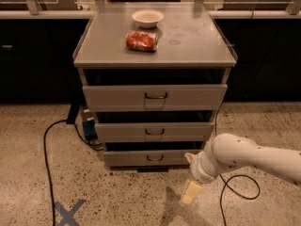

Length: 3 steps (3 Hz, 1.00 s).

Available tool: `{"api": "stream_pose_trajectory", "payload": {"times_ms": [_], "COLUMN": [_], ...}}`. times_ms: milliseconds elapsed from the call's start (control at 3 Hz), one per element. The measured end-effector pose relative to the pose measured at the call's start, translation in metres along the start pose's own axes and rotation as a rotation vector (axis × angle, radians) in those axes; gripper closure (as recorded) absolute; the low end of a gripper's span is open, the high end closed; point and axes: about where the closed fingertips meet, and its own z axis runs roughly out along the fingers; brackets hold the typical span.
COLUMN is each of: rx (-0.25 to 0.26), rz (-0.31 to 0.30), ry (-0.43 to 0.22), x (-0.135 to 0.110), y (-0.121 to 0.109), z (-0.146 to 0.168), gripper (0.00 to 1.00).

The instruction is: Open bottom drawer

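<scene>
My claw [192, 192], low and right of the grey metal bottom drawer [124, 159], spread wide, should meet its dark loop handle [154, 158] squarely.

end effector [191, 192] low, downward, below white forearm [256, 157]

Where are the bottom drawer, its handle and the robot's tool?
bottom drawer [124, 159]: camera view, on the grey front, left of the handle.
handle [154, 158]: camera view, on the middle of the dark loop.
tool [190, 193]: camera view, on its pale tip, which is below and right of the drawer front.
</scene>
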Motion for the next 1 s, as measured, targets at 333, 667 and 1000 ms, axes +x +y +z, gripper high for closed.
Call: {"api": "stream_pose_trajectory", "payload": {"times_ms": [333, 667, 1000], "rx": [0.031, 0.096, 0.159], "rz": [0.007, 0.09, 0.242], "ry": [0.004, 0.051, 0.09], "x": [0.005, 0.023, 0.063], "y": [-0.013, -0.04, -0.078], "z": [0.06, 0.111, 0.145], "gripper": [0.0, 0.0, 0.0]}}
